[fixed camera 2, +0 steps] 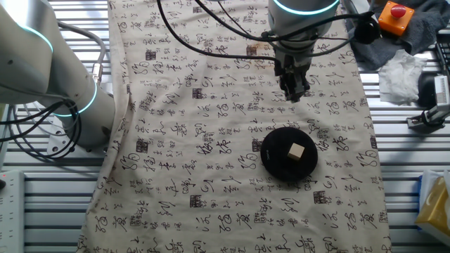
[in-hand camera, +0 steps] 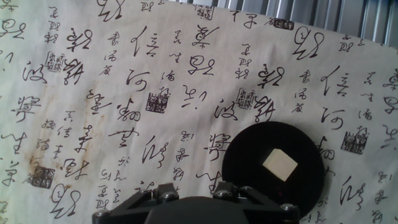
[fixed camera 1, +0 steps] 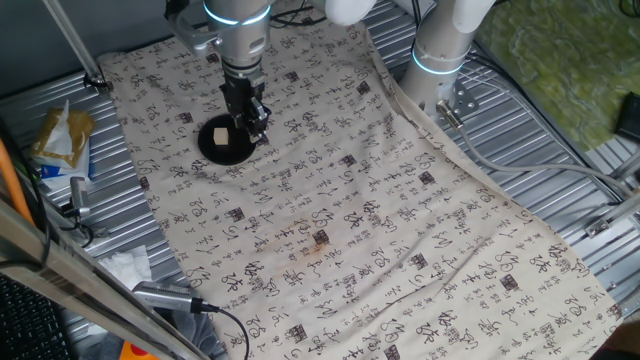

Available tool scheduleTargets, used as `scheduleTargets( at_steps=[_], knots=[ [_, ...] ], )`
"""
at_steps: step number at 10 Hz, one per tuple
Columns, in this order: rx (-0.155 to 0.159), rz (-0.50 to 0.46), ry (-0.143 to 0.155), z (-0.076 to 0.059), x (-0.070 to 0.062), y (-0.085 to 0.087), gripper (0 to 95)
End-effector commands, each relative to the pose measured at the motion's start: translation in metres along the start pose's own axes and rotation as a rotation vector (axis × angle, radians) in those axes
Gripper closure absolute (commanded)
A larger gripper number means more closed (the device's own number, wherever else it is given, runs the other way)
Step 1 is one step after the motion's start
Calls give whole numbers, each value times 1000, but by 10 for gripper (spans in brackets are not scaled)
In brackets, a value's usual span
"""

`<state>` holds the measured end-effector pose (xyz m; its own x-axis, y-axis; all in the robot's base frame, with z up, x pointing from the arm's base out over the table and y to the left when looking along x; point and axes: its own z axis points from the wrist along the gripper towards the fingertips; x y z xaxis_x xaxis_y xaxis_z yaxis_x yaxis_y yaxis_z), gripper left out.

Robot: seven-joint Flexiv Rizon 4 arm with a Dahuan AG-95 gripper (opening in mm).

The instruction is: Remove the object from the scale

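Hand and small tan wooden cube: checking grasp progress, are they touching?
Apart. The other fixed view shows the hand above the cloth, clear of the cube on the round black disc.

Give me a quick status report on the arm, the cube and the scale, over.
Gripper above the cloth, beside the scale, holding nothing; jaw state unclear. Cube sits on the scale, untouched. Nothing in the way.

The arm (fixed camera 1: pixel 240 30) at the top of one fixed view is a smooth silver-grey cylinder with a glowing cyan ring around its joint. Below it hangs a black gripper (fixed camera 1: pixel 246 112), blocky and dark, narrowing downward. In the other fixed view black cables (fixed camera 2: pixel 211 28) loop across the upper middle toward the gripper. At the bottom of the hand view, its black housing (in-hand camera: pixel 199 208) carries small shiny screws.
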<state>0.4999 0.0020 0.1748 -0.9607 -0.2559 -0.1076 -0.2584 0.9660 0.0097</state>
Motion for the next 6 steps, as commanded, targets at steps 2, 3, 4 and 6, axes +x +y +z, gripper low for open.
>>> scheduleTargets(
  at_steps=[2,3,4,6],
  knots=[
    [33,-29,-3,0,0,0,570],
    [38,-35,-5,0,0,0,570],
    [51,-48,-5,1,0,0,570],
    [58,-64,-15,3,0,-1,570]
  ],
)
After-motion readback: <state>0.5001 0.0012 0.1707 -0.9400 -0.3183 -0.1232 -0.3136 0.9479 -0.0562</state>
